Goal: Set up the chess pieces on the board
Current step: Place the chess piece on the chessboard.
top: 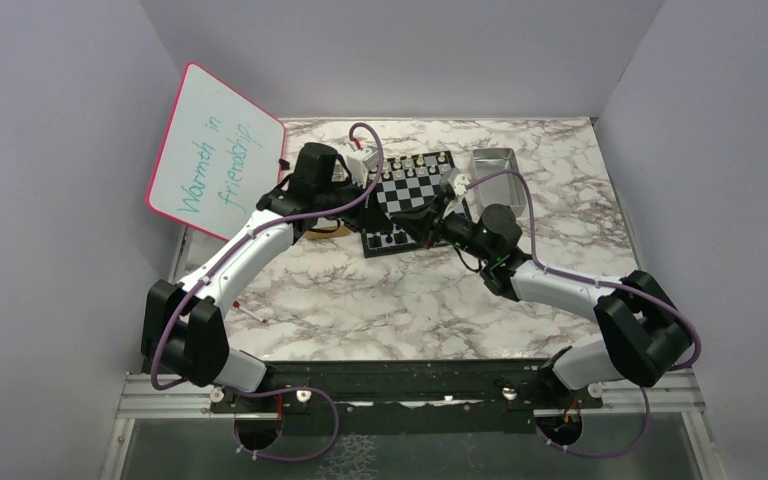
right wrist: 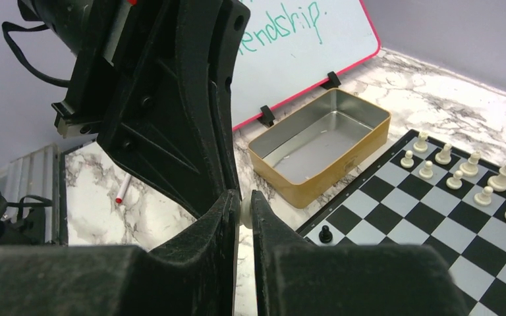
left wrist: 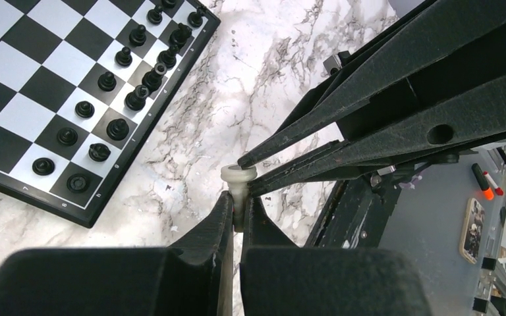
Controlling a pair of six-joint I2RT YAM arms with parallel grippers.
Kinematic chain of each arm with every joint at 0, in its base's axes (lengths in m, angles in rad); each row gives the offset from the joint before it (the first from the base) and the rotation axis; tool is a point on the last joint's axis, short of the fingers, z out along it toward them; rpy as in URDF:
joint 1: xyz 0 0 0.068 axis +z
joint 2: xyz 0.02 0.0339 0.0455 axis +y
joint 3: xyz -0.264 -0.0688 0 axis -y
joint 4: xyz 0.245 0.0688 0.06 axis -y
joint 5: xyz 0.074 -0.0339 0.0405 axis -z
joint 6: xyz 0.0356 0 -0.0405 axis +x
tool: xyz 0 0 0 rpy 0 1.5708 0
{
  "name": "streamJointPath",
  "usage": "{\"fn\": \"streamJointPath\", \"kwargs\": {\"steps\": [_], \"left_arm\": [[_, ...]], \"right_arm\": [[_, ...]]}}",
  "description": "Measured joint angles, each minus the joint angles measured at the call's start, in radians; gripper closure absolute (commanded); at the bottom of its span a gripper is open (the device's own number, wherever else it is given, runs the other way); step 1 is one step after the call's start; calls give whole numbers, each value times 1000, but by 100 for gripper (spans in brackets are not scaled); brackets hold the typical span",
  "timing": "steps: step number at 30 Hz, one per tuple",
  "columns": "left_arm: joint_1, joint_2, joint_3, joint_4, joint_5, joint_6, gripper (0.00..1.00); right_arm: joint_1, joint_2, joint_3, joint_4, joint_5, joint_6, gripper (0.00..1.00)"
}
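Handover in mid-air, by the look of it: one small whitish-pale chess piece (left wrist: 238,179) with a flared head is pinched from two sides at once. The left end effector (left wrist: 237,205) is clenched on its slim stem. The right end effector (right wrist: 244,201) has its black tapered fingers (left wrist: 369,79) closed on the head of the same piece.

In the left wrist view the piece stands upright over the white-and-grey marbled bench (left wrist: 237,79). It is just beside the small black-and-pale checked board (left wrist: 20,66) with the thin black rim, off the edge where the tiny black pieces (left wrist: 135,99) stand in two rows. The other pale pieces (right wrist: 471,164) line the opposite edge of the board, so I judge this one has yet to reach its square there. A gold-walled rectangular metal tin (right wrist: 316,187) sits just off another side of the board.

The risk lies in the double grip. If either arm pulls away while the other is clenched, the tiny piece could twist, snap out of both and drop to the bench. It could also bounce into the black rows and topple them. Letting go too early on one side could leave it tilted in a shallow pinch, and it would then land crooked on its square.
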Motion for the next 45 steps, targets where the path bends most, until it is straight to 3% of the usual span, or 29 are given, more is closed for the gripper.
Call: {"fn": "streamJointPath", "kwargs": {"steps": [8,17,20,22,23,24,25,31,39,41,45], "left_arm": [[-3,-18,-4,8,-58,12,100],[-4,39,136,-181,-204,111,100],[-4,54,164,-241,-207,138,100],[-4,55,175,-286,-204,148,100],[-4,55,179,-301,-199,152,100],[-4,55,182,-317,-188,155,100],[-4,55,183,-327,-178,158,100],[-4,51,183,-373,-101,166,100],[-4,31,183,-388,-3,169,100],[-4,29,183,-389,11,169,100],[-4,29,180,-390,32,169,100]], "right_arm": [[2,-14,-16,-22,56,62,82],[2,-101,-61,-140,108,33,63],[2,-122,-69,-158,84,-109,50],[2,-127,-69,-171,32,-246,30],[2,-129,-69,-179,0,-316,9],[2,-132,-69,-189,-31,-382,1],[2,-135,-68,-204,-57,-442,0],[2,-126,42,-403,-175,-758,0],[12,-105,66,-446,-215,-970,53],[14,-103,67,-457,-219,-1001,59],[18,-95,73,-467,-235,-1040,60]]}}
